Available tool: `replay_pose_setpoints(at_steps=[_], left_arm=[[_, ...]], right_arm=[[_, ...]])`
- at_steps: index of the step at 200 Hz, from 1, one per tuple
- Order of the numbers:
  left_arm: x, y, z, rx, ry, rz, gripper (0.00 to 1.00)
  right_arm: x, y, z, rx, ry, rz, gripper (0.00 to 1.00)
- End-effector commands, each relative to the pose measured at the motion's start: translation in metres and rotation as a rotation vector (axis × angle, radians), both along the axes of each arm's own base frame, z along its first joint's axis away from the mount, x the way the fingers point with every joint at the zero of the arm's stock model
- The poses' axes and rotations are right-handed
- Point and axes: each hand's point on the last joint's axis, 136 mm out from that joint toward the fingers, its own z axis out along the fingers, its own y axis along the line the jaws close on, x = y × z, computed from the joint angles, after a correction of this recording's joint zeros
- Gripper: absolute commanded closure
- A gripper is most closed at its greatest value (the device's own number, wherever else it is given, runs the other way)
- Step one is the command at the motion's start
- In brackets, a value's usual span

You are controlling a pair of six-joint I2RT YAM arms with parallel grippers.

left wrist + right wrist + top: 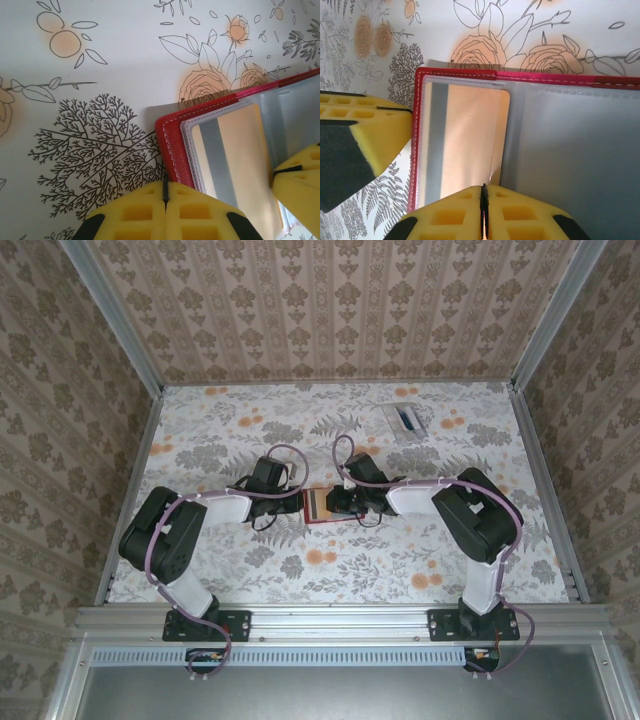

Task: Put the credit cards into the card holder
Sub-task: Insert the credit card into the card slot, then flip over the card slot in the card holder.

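Jaws of the left gripper [164, 196] are pressed together, their yellow pads meeting along a thin dark seam just over the corner of the card holder [172, 145]; whether they touch its red edge I cannot tell. Those of the right gripper [482, 207] are slightly open, at the lower edge of the open holder where its two pockets meet, and I cannot tell whether the clear sleeve is caught between them. From above, the holder lies open and flat near the middle of the flower-patterned counter [250, 440], with the two grippers closing on it from either side. Its red stitched border frames clear plastic pockets. One credit card [470, 140], pale tan with a grey stripe down one side, sits inside the pocket at the left gripper's end; the neighbouring pocket shows a plain grey-blue face. A clear plastic holder with something dark blue in it lies towards the far right of the counter, well apart from the card holder.
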Motion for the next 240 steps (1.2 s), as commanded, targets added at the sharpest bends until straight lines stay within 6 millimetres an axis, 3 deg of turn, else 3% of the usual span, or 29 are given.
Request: replay_pose_setpoints(at_steps=[1, 32, 72, 99, 130, 197, 240], left_arm=[[0.002, -0.002, 0.008, -0.028, -0.013, -0.009, 1.0], [0.003, 0.002, 0.008, -0.016, -0.021, 0.004, 1.0], [0.003, 0.006, 0.013, -0.007, -0.042, 0.016, 1.0], [0.003, 0.007, 0.016, -0.006, -0.048, 0.016, 1.0], [0.004, 0.009, 0.015, 0.004, -0.052, 0.024, 1.0], [0.003, 0.007, 0.013, -0.006, -0.043, 0.018, 1.0], [0.003, 0.006, 0.01, -0.011, -0.035, 0.015, 1.0]], right_arm=[[0.003, 0.009, 0.006, 0.026, -0.009, 0.017, 0.87], [0.003, 0.008, 0.029, 0.035, -0.056, 0.036, 0.81], [0.003, -0.03, 0.041, -0.138, -0.12, 0.0, 0.75], [-0.002, -0.056, 0.035, -0.249, -0.127, -0.041, 0.71], [-0.006, -0.067, 0.026, -0.288, -0.113, -0.073, 0.63], [-0.009, -0.064, -0.005, -0.309, -0.039, -0.075, 0.62], [-0.009, -0.07, -0.007, -0.342, -0.039, -0.09, 0.55]])
